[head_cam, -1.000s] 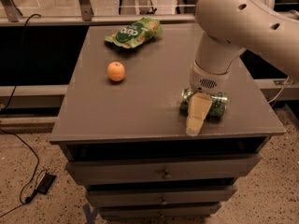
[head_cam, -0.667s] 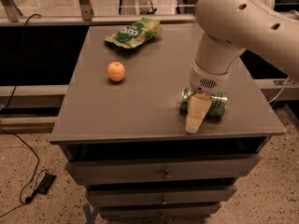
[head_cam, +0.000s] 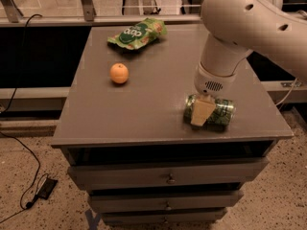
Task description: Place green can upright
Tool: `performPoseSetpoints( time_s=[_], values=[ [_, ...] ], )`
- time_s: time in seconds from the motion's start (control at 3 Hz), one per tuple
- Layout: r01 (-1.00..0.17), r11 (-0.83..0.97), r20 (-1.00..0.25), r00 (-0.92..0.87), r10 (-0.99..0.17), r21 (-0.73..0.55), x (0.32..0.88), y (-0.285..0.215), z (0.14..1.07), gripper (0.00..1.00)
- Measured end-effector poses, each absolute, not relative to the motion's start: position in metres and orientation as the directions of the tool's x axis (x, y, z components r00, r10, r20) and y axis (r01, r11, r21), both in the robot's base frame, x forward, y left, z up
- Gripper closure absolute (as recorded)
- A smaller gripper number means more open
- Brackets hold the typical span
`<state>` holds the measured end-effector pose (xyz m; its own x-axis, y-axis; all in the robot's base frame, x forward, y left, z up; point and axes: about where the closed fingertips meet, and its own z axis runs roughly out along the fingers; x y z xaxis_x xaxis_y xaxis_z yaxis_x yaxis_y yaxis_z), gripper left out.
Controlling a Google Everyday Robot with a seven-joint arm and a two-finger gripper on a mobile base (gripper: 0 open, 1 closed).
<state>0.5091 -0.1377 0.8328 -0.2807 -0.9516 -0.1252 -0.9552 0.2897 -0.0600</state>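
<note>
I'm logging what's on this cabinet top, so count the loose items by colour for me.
Green: 2, the mottled green metal drink can lying on its side and the flat crinkly green snack bag.
Orange: 1, the small round orange fruit.
Total: 3, all on the grey cabinet top.
The robot's hand is down at the can, near the front right.
</note>
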Motion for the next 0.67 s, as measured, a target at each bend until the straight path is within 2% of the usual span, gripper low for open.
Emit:
performPoseSetpoints(
  time_s=[0.33, 0.67],
  values=[
    [-0.955, 0.29, -0.126, -0.28, -0.952, -0.062, 0.5089, -0.1376, 0.8332, 0.88],
    [-0.963, 0.27, -0.175, -0.263, -0.949, -0.017, 0.508, -0.1425, 0.8412, 1.0]
  ],
)
